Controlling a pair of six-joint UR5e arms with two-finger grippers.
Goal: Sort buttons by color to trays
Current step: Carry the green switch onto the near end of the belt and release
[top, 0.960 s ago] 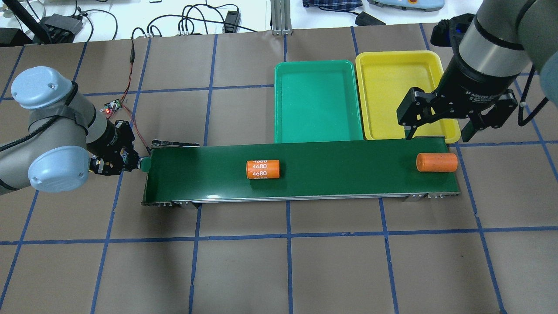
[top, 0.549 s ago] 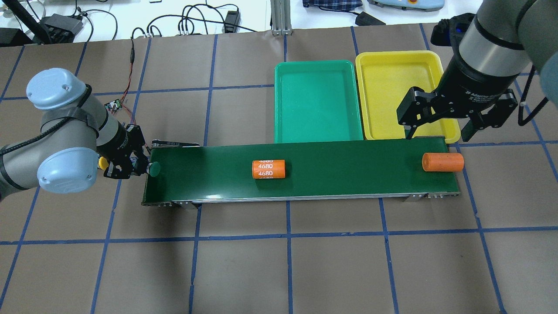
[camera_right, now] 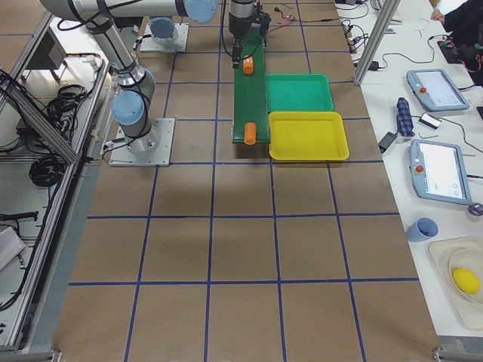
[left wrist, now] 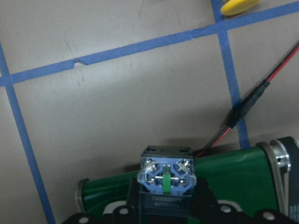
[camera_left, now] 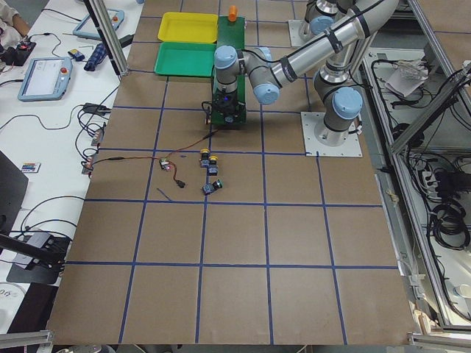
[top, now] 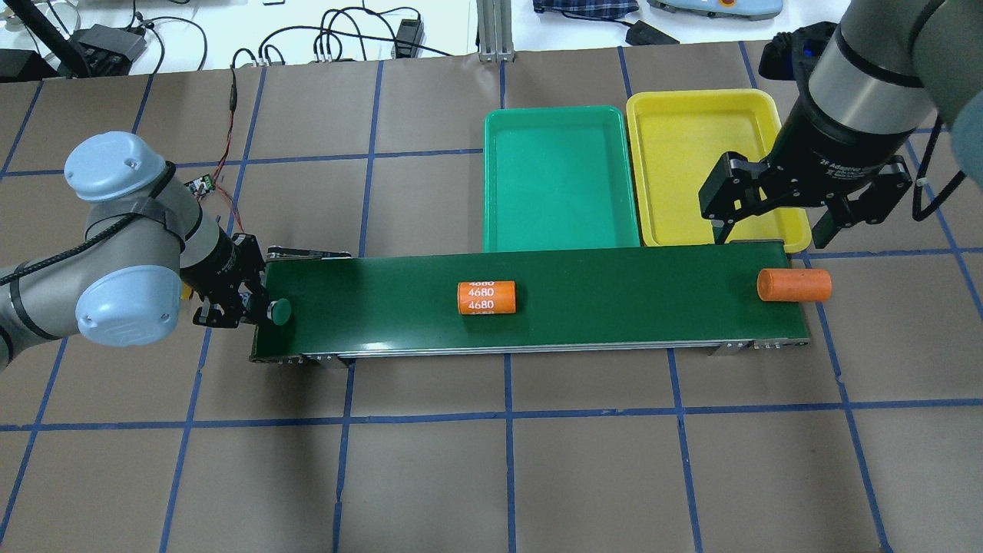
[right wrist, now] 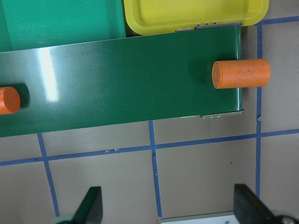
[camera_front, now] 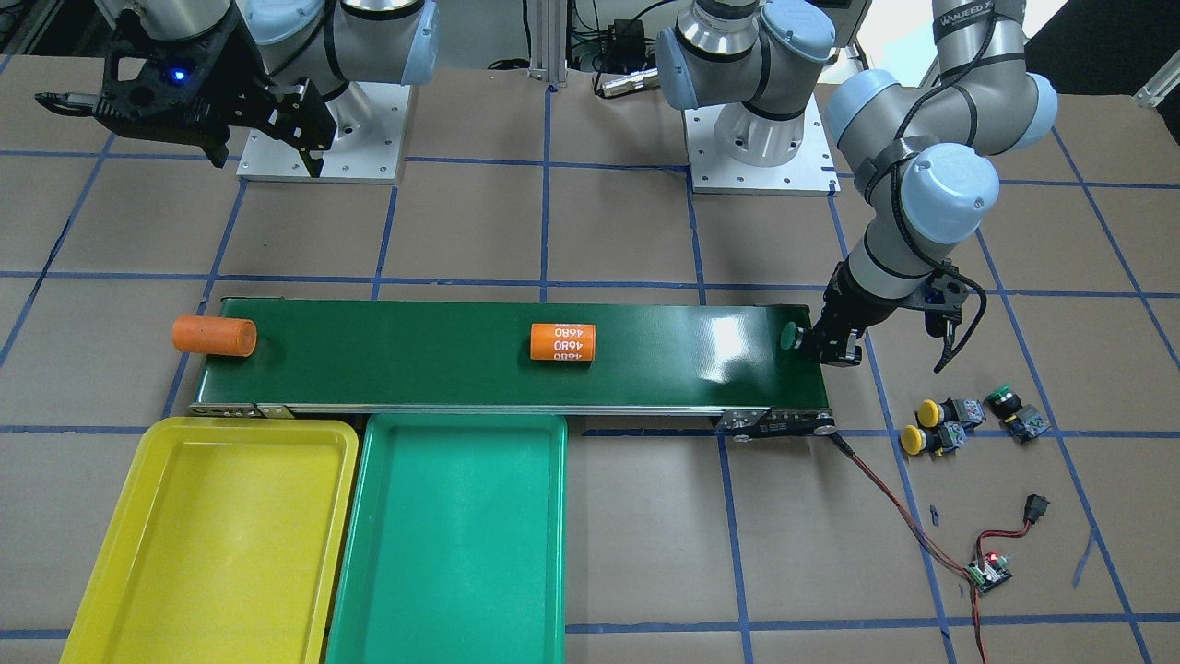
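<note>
**Overhead exterior: one green button in my left grip, none sorted yet**

Overhead exterior puts the green button (top: pixel 282 310) at the left end of the conveyor belt (top: pixel 614 307). Its round cap is turned along the belt, and my left gripper (top: pixel 257 309) is clamped on its body. My left wrist camera looks onto the terminal end of that body, pinched from both sides, with the belt's end roller just beneath. I cannot tell whether the button touches the belt.

The other three buttons lie on the table (camera_front: pixel 553 231) beside my left arm, well apart from the trays. They are two yellow buttons (camera_front: pixel 933 410) close together and a second green button (camera_front: pixel 1003 398) near them.

The green tray (top: pixel 561 177) and the yellow tray (top: pixel 683 169) sit side by side against the belt's far edge, toward its right end. No button lies in either, so by my reckoning nothing is sorted yet. All four are left to do, and this one is only at the start of its trip.

My right gripper (top: pixel 772 230) hangs above the belt's right end by the yellow tray's corner. Its jaws are wide apart and hold nothing, so I judge it is waiting to pick.

Two orange cylinders ride the belt. The one printed 4680 (top: pixel 486 298) is mid-belt, and the plain one (top: pixel 793 285) overhangs the right end. Neither belongs to my sorting.
</note>
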